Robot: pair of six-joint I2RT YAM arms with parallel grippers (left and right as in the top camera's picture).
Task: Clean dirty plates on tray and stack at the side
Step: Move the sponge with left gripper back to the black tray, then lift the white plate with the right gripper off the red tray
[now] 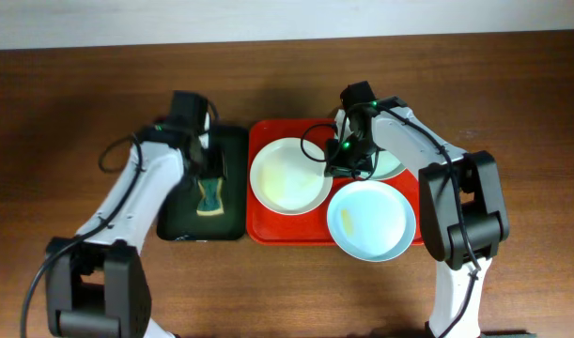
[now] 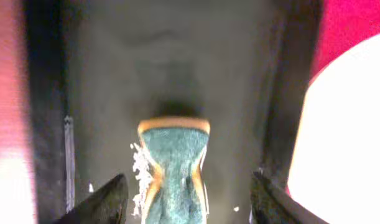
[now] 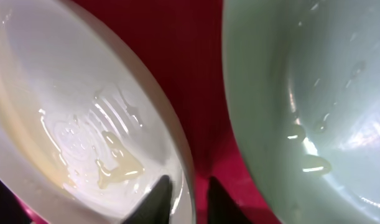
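- Left end effector (image 2: 188, 193): I read the fingers as spread apart, gripping nothing. It hangs low over the dark green tray (image 2: 177, 56).
- Sponge (image 2: 174, 162): teal with an orange edge. It lies on the tray floor between the two fingers, with a gap on each side.
- Red tray (image 1: 287, 228): it sits on the bench (image 1: 61, 94) to the right of the left end effector, just beside the green tray.
- White plate (image 1: 287, 178): it lies in the red tray and carries a yellowish smear (image 3: 115, 171). Its right rim runs up between the right fingers.
- Right end effector (image 3: 187, 186): the fingers stand narrowly apart, straddling that rim, not clamped.
- Rear pale blue-green plate (image 1: 392, 167): it is to the right of this end effector, partly hidden by the arm.
- Front pale blue-green plate (image 1: 371, 221): it is nearer the arm base and overhangs the tray rim.
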